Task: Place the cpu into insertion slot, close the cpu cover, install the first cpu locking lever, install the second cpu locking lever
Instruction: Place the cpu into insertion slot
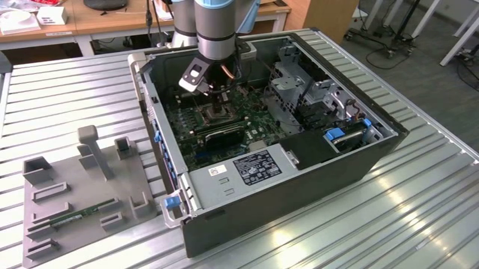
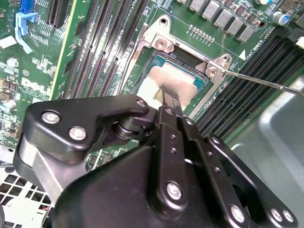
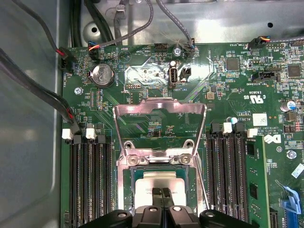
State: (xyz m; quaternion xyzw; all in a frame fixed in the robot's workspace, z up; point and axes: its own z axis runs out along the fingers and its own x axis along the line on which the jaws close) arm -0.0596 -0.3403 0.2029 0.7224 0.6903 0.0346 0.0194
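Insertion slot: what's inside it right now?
The cpu lies in the insertion slot, silvery top up; the cpu cover stands open. The tool, shut, hides part of it; the contacts beneath are covered.

Glossy metal cpu cover (image 3: 135,109), matt metal cpu (image 3: 147,185)

The cpu (image 3: 145,187) lies in the insertion slot (image 3: 129,190).

Cameras: one exterior, two wrist
Exterior looks down into computer case (image 1: 299,168) from well off; both wrist views close in, sharing insertion slot (image 3: 129,194) (image 2: 183,64)
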